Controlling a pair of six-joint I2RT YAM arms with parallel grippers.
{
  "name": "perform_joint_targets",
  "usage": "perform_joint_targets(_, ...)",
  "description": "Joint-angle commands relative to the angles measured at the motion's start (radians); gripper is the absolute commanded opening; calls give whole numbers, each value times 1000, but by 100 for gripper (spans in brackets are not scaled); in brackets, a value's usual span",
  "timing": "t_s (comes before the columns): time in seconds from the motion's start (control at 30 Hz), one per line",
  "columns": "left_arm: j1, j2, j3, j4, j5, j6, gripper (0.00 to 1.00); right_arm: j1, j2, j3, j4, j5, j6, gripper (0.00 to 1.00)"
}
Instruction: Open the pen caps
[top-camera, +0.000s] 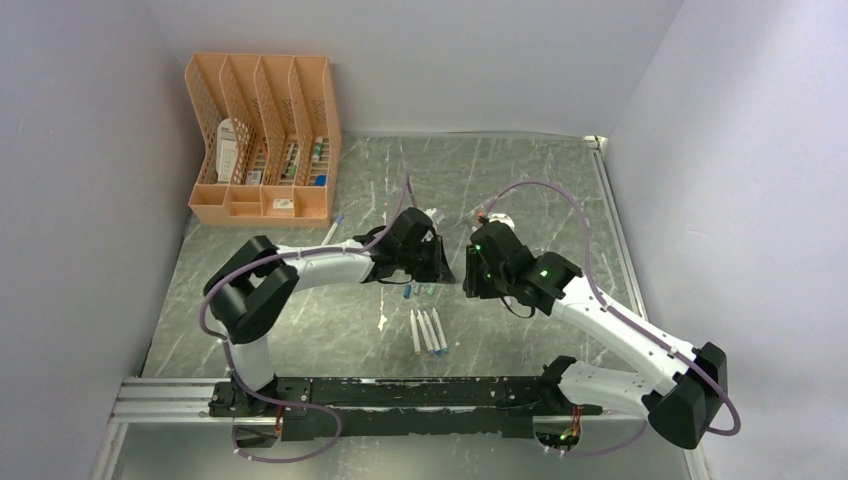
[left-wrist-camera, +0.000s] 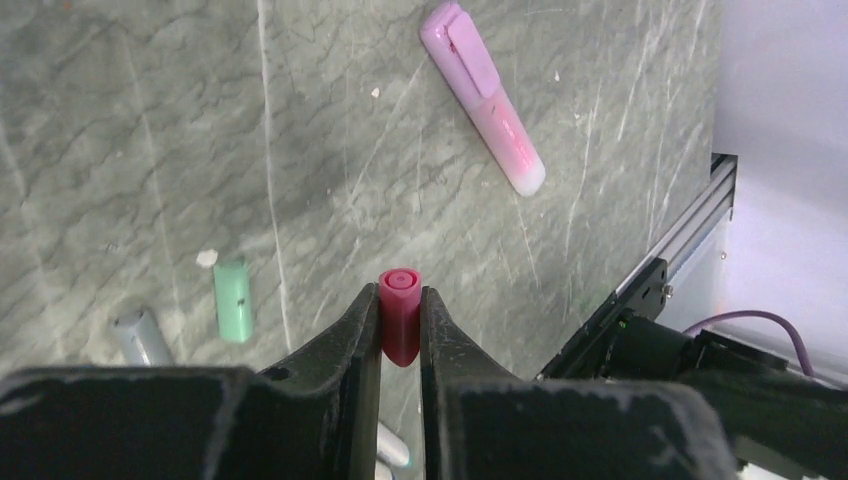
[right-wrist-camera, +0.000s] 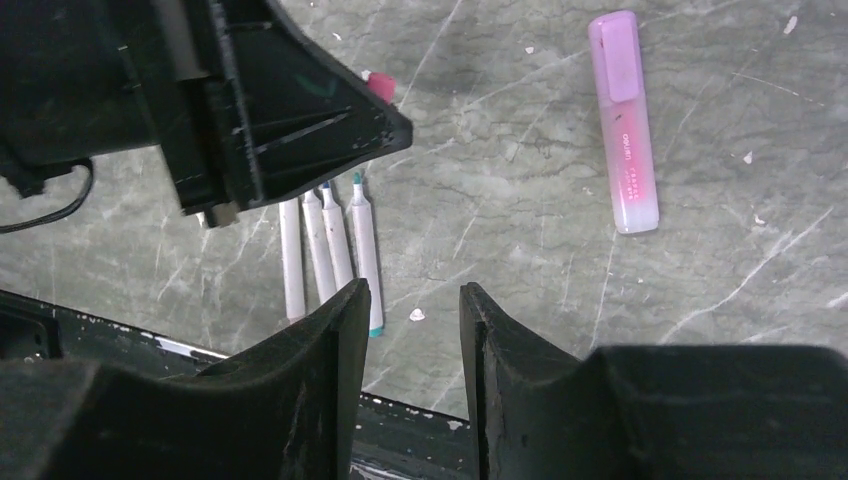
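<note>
The left gripper (left-wrist-camera: 400, 300) is squeezing a pink cap (left-wrist-camera: 400, 330) up over the table (left-wrist-camera: 100, 150), the right gripper (right-wrist-camera: 412, 295) is hanging with its jaws apart and empty, and I think the next move is putting this cap down by the green cap (left-wrist-camera: 233, 300), gently.

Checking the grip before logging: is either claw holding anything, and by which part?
The left claw pinches a pink cap by its sides; the right claw holds nothing.
</note>
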Motion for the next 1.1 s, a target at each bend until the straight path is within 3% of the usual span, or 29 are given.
perform_joint_targets(0.0,-16,67,90,-19,10,10,15,-9,-31,12,-31,11,-11,38)
perform_joint_targets(0.27,-19,145,132,-104,-50,22,17,-16,-48,-5,-22,-5,-19,38)
perform_joint_targets(1.07,-18,135,73,-197,-172,36,18,-18,-47,-40,25,-62,-23,37)
